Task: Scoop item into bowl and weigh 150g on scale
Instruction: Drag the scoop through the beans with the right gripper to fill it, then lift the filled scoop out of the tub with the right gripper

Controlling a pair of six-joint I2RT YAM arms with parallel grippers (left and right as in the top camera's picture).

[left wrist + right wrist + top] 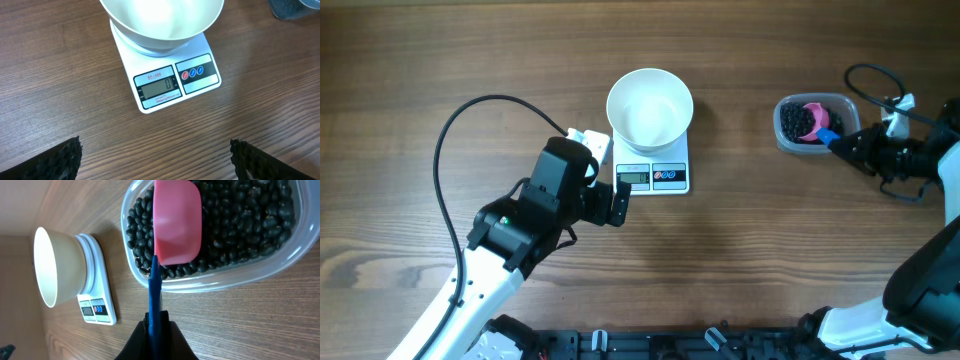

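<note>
The white bowl (650, 108) sits on the scale (655, 177) at the far middle of the table (440, 60), and the display reads zero. The left gripper (157, 160) hovers just near of the scale, jaws spread wide and empty. Far right, the right gripper (156, 330) is clamped on the blue handle (154, 290) of a pink scoop (177, 222). The scoop rests in the clear tub (240, 277) among the black beans (250, 215); whether it holds any is hard to tell.
</note>
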